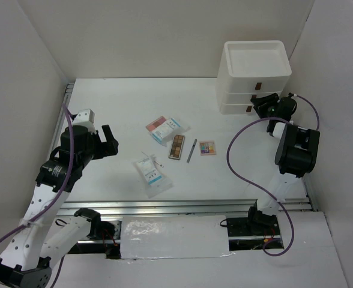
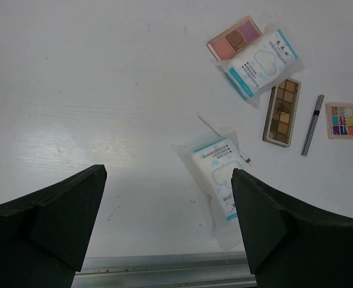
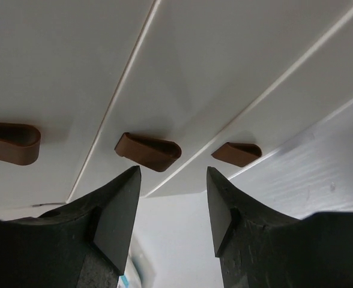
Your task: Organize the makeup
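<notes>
Brown palette (image 1: 177, 146), pink compact (image 1: 156, 124), sachets (image 1: 152, 173) and pencil (image 1: 191, 150) lay loose on the table (image 1: 116, 102), nothing sorted yet. Left gripper (image 2: 164, 180) hung wide and empty. Right gripper (image 3: 173, 180), jaws parted, empty, faced the drawer unit (image 1: 254, 78) handle (image 3: 148, 152).

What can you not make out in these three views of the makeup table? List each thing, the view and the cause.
Contents of the white stacked plastic drawer unit: top and right wrist views; closed fronts hide them.
Print on the white-and-blue printed sachets: top and left wrist views; too small to read.
Thin white, brown-tipped stick: left wrist view; too small to identify.
</notes>
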Motion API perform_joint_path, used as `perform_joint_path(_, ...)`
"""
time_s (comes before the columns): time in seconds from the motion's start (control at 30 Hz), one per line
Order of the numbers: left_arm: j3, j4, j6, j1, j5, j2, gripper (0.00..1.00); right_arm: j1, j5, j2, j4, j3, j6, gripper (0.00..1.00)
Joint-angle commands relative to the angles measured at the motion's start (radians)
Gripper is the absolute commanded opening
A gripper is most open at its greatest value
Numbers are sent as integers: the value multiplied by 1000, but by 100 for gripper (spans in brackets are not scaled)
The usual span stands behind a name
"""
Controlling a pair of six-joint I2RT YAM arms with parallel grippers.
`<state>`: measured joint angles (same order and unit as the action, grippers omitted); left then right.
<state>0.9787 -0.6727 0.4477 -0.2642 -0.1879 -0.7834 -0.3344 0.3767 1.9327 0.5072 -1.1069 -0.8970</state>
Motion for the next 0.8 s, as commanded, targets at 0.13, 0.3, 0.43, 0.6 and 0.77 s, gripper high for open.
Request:
perform_joint_path(0.13,-5,39,-14,2,13,1,99,-8,113,60,168,-53,-5,58)
perform_joint_path(0.3,-5,42,-17,2,19,-1,99,-9,128,75,200,-57,4,58)
perform_joint_path(0.43,-6,42,-18,2,25,-4,100,-9,125,66,226,-50,20,54)
perform_joint_path(0.6,-6,44,-20,2,33,-7,100,-14,114,58,241,-48,24,52)
perform_joint_path(0.77,-8,45,-20,2,34,-7,99,-15,130,57,249,-51,26,27)
